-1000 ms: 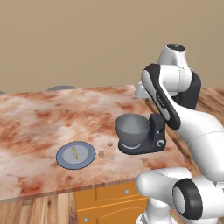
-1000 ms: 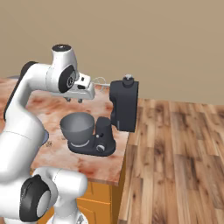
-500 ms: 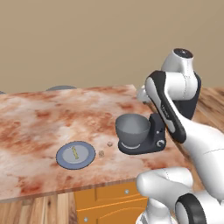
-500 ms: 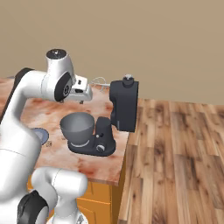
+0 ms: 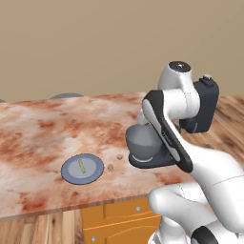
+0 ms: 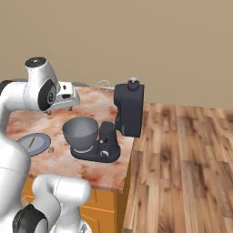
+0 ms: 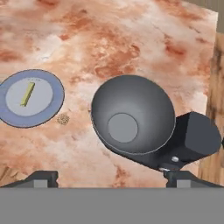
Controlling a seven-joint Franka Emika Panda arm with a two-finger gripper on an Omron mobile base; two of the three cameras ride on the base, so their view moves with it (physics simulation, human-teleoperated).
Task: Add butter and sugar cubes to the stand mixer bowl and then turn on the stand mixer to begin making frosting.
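Note:
The dark stand mixer (image 6: 129,110) stands at the counter's right end with its head tilted up. The grey stand mixer bowl (image 7: 131,116) sits on its base and looks empty. The butter (image 7: 27,94), a thin yellow stick, lies on a round blue-grey plate (image 7: 43,114) left of the bowl. Two sugar cubes (image 5: 119,156) (image 5: 110,167) lie on the counter between plate and bowl; one sugar cube (image 7: 64,118) shows in the hand view. My gripper (image 6: 60,110) hangs above the counter, up and to the left of the bowl (image 6: 81,132), open and holding nothing.
The marbled reddish counter (image 5: 43,128) stretches far to the left of the mixer. Its right edge (image 6: 129,157) drops to a wooden floor. Orange cabinet drawers (image 5: 121,217) sit under the front edge. A grey rounded object (image 5: 66,96) shows at the counter's back edge.
The jaws have spread from half closed to wide open. The arm's upper joints have swung a little; bowl, plate, butter and cubes stay put.

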